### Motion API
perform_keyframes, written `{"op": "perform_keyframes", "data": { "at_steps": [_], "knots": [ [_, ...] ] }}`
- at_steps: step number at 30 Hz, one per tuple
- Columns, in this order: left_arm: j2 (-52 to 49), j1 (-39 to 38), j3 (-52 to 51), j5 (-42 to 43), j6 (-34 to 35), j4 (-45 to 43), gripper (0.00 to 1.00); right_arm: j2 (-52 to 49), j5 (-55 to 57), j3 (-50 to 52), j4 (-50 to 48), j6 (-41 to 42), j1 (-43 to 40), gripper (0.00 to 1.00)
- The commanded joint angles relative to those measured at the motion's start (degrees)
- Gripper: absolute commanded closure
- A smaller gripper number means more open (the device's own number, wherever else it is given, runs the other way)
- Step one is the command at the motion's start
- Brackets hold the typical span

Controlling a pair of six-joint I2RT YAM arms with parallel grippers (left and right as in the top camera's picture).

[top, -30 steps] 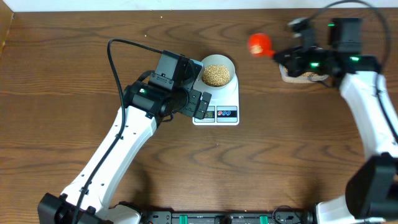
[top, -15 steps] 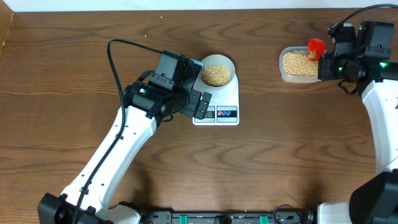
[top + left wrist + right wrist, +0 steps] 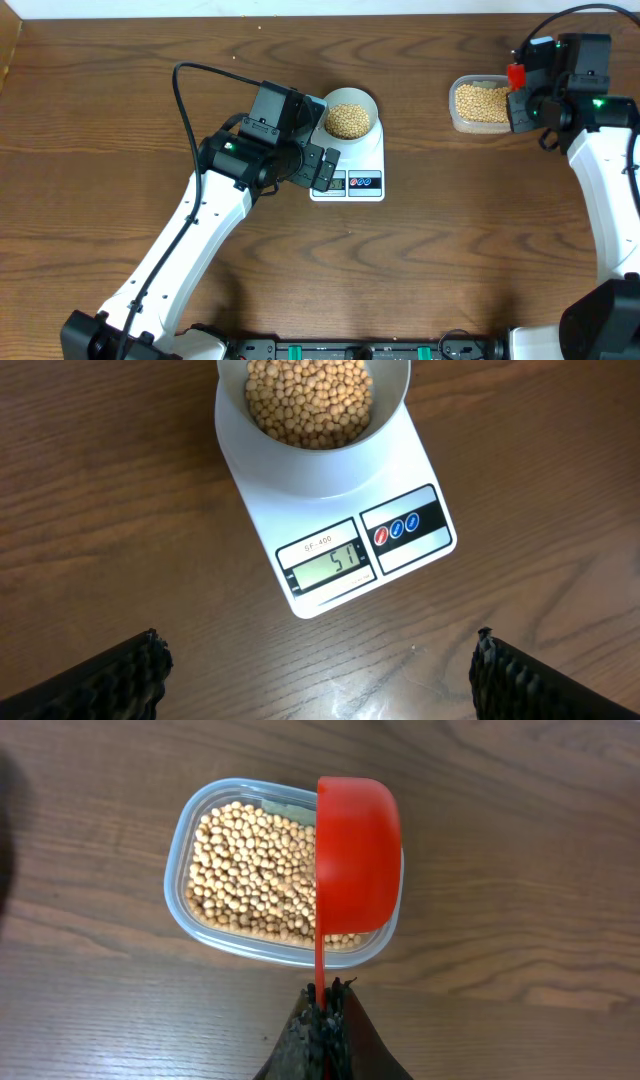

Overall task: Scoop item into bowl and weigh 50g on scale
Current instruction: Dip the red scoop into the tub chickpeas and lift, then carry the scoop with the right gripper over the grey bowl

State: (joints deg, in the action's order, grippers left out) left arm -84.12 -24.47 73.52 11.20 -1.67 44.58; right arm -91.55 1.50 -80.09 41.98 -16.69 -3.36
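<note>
The left gripper (image 3: 320, 675) is held wide open near the scale (image 3: 425, 470), on which the bowl (image 3: 315, 472) of soybeans (image 3: 310, 400) is seated. At right, a red scoop (image 3: 357, 855) is gripped by its handle in the right gripper (image 3: 325, 1020), over the clear tub (image 3: 178, 895).

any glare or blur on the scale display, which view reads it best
Left wrist: the display is sharp and glare-free, reading 51; only a faint sheen on the table below it. Overhead: the scale is evenly lit, its digits too small to read. Right wrist: scale out of frame.
</note>
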Motion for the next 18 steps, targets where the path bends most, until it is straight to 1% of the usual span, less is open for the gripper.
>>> {"op": "perform_keyframes", "data": {
  "at_steps": [1, 5, 8, 11, 15, 16, 18],
  "knots": [
    [0.2, 0.2, -0.5, -0.8, 0.0, 0.0, 0.02, 0.5, 3.1, -0.7, -0.2, -3.5, 1.0, 0.99],
    [0.2, 0.2, -0.5, -0.8, 0.0, 0.0, 0.02, 0.5, 2.8, -0.7, -0.7, -3.7, 1.4, 0.99],
    [0.2, 0.2, -0.6, -0.8, 0.0, 0.0, 0.02, 0.5, -0.1, -0.7, -1.9, -2.1, 1.7, 0.99],
    [0.2, 0.2, -0.5, -0.8, 0.0, 0.0, 0.02, 0.5, -10.7, -0.7, -3.7, -0.9, 1.7, 0.99],
    [0.2, 0.2, -0.6, -0.8, 0.0, 0.0, 0.02, 0.3, -29.6, -0.7, -6.4, -0.9, 2.3, 0.99],
    [0.2, 0.2, -0.5, -0.8, 0.0, 0.0, 0.02, 0.1, -33.0, -0.7, -7.3, -0.9, 2.8, 0.99],
    [0.2, 0.2, -0.5, -0.8, 0.0, 0.0, 0.02, -0.5, -36.4, -0.7, -8.7, -0.2, 4.5, 0.99]
  ]
}}
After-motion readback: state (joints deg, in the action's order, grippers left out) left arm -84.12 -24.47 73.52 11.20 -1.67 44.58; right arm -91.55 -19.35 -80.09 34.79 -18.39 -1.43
